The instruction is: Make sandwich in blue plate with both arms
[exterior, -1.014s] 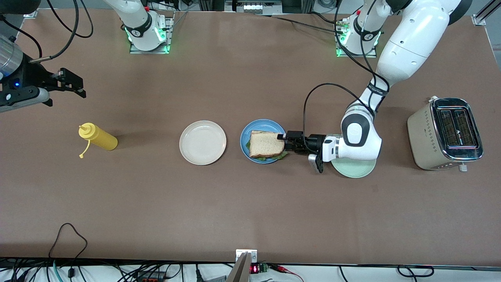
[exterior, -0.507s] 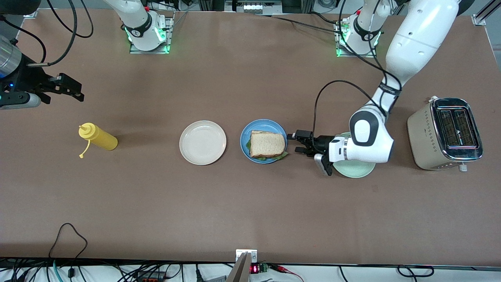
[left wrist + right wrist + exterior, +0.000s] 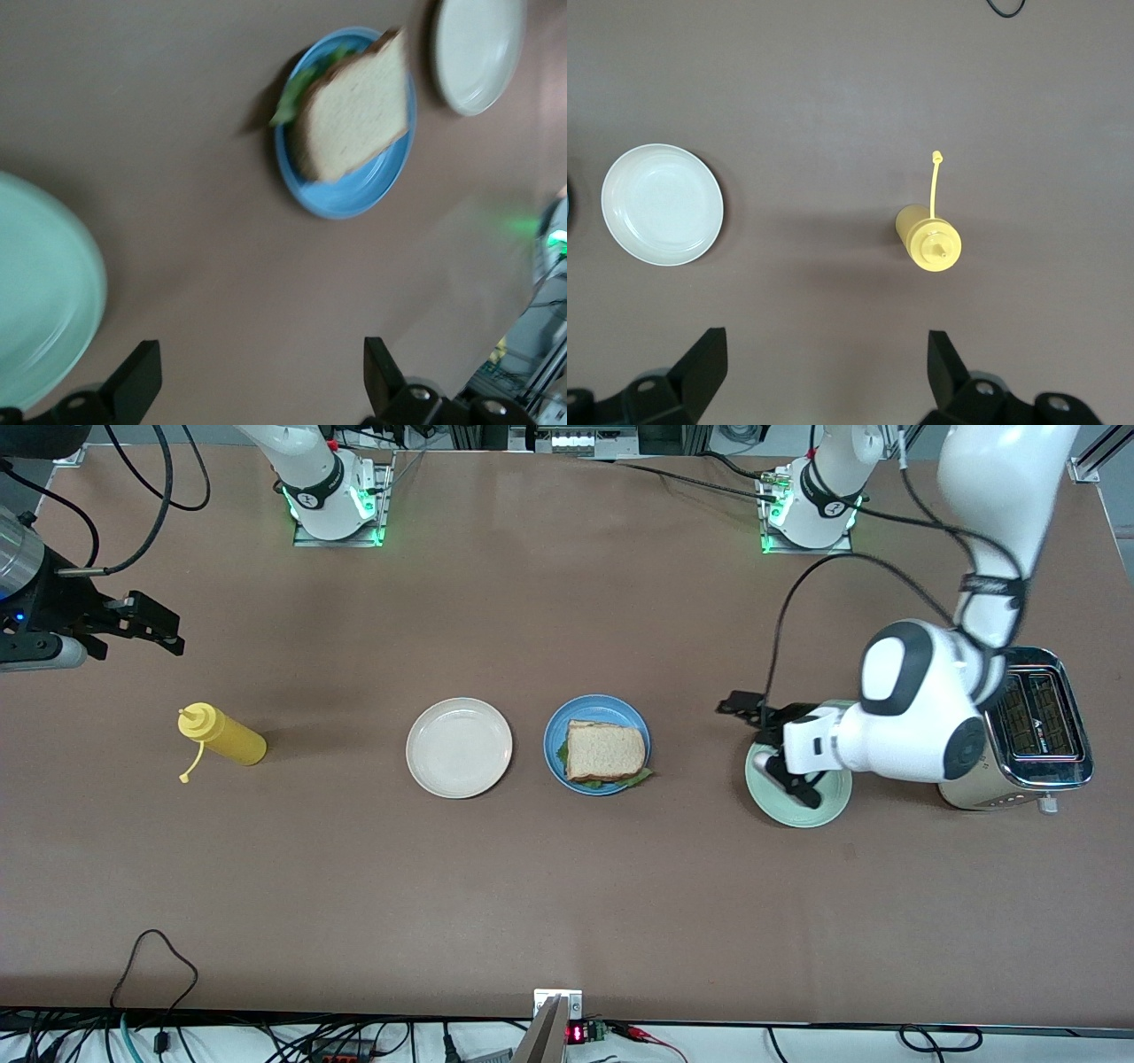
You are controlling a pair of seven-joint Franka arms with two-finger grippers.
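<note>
While your left gripper (image 3: 753,726) hangs over the bare table at the edge of the pale mint green plate (image 3: 797,802), its fingers (image 3: 133,385) stand spread wide with nothing between them. You will find the sandwich (image 3: 605,751) toward the right arm's end of the table from this gripper, well apart from it. It lies on the blue plate (image 3: 596,708), top bread slice flat and square, with green lettuce (image 3: 636,778) poking out at the edge nearer the front camera. In your left wrist view the same sandwich (image 3: 354,111) sits on the blue plate (image 3: 341,199), lettuce (image 3: 297,88) showing along one side, and the mint green plate (image 3: 44,292) lies close beside the gripper's own finger. The beige plate (image 3: 459,747) lies just beside the blue plate, toward the right arm's end. The toaster (image 3: 1010,731) stands at the left arm's end of the table, partly covered by the left arm's wrist.

Your right gripper (image 3: 146,624) waits in the air at the right arm's end of the table, its fingers (image 3: 700,367) also spread apart and empty. Below it, the right wrist view shows the yellow squeeze bottle (image 3: 928,239) with its cap hanging loose on a tether, and the beige plate (image 3: 662,204) well apart from the bottle. On the table the bottle (image 3: 221,735) stands upright.
</note>
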